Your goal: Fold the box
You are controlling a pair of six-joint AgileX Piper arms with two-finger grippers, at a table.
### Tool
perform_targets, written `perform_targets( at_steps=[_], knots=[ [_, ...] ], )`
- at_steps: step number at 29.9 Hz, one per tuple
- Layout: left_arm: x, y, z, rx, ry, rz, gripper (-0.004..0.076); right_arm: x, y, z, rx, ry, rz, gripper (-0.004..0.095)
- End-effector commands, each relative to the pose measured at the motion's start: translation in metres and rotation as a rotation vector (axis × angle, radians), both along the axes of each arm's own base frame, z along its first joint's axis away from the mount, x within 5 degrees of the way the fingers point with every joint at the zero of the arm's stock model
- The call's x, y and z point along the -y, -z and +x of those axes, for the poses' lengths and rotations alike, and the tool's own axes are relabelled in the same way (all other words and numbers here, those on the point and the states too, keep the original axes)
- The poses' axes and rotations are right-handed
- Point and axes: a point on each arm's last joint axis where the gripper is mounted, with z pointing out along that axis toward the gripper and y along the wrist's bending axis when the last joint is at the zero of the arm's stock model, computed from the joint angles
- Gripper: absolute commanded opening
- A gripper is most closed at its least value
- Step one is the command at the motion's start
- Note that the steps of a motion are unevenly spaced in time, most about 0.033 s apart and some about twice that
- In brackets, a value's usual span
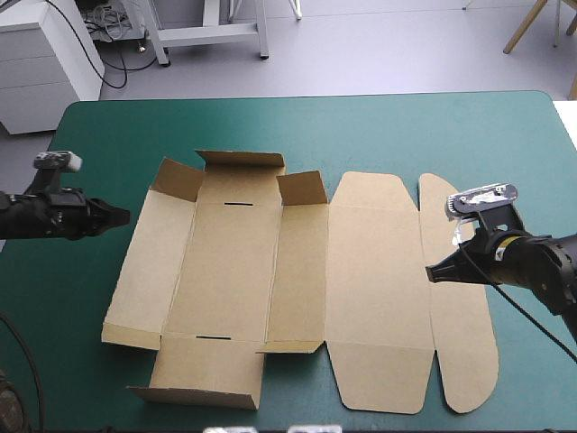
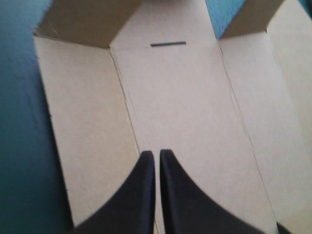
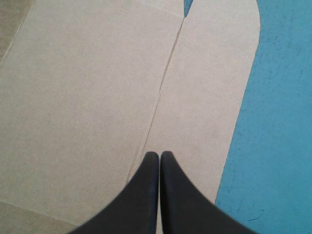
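Teal-green cover (image 1: 361, 126), finely grained, is stretched over the tabletop (image 1: 81, 316). At its middle the box (image 1: 370, 271) is laid out as a matte brown board sheet, mostly flat, with short flaps (image 1: 302, 188) raised at its left part and a rounded flap (image 1: 469, 352) at its right end. The left tool (image 1: 124, 215), beside the sheet's left edge, and the right tool (image 1: 431, 272), over the rounded flap, are pinched into black pointed arches, holding nothing.
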Motion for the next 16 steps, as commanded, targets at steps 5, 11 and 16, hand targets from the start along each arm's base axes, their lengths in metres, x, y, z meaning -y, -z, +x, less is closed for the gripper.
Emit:
perform_targets(
  at_steps=[5,11,16],
  knots=[
    [-0.053,-0.026,-0.015,0.122,-0.303,-0.159,0.0015,0.002,-0.014,0.001,0.107,0.003,0.012,-0.0014],
    [-0.059,-0.024,-0.018,0.103,-0.338,-0.128,0.0251,0.000,-0.015,0.003,0.135,-0.024,0.008,-0.0014],
    [-0.061,-0.011,-0.022,-0.040,-0.334,-0.115,0.0603,-0.001,-0.015,0.003,0.135,-0.041,0.008,-0.0014]
  ],
)
